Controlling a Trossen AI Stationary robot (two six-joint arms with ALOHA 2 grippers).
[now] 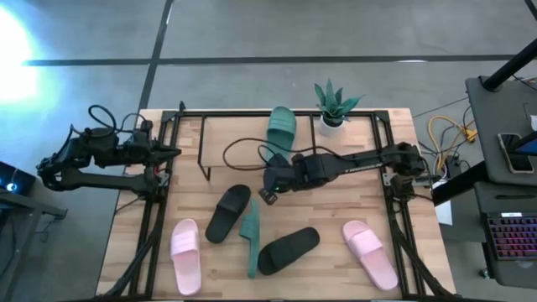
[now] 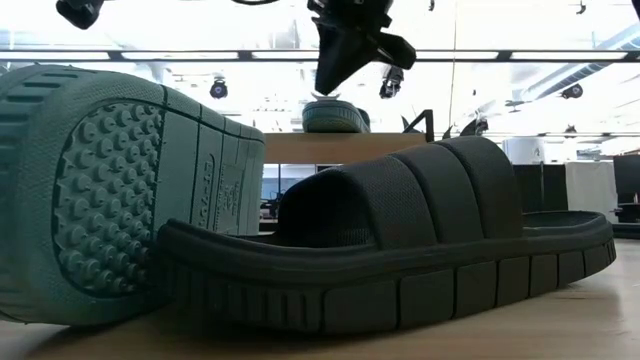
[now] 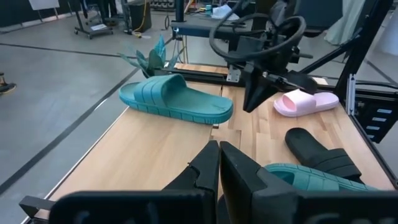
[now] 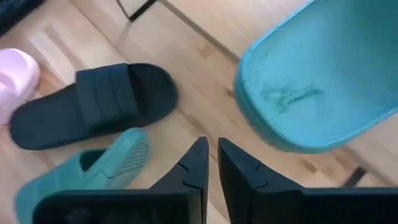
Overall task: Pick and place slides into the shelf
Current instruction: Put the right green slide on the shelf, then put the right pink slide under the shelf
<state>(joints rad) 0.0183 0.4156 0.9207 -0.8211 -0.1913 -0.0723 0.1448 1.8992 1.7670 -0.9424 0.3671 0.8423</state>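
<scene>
One green slide [image 1: 281, 128] lies on the shelf [image 1: 220, 137] top board, just beyond the right gripper [image 1: 270, 195], whose fingers are nearly together and hold nothing. Below that gripper on the table [image 1: 327, 220] rest the other green slide [image 1: 249, 235], two black slides [image 1: 228, 212] and two pink slides [image 1: 185, 255]. Left gripper [image 3: 219, 163] waits closed, empty.

A grey concrete floor [image 1: 277, 29] crossed by dark lines surrounds the wooden counter [image 1: 336, 214], with a desk [image 1: 503, 168] holding a keyboard [image 1: 512, 235] alongside.

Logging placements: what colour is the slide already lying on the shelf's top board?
Green; the slide on the shelf shows best in the high view.
</scene>
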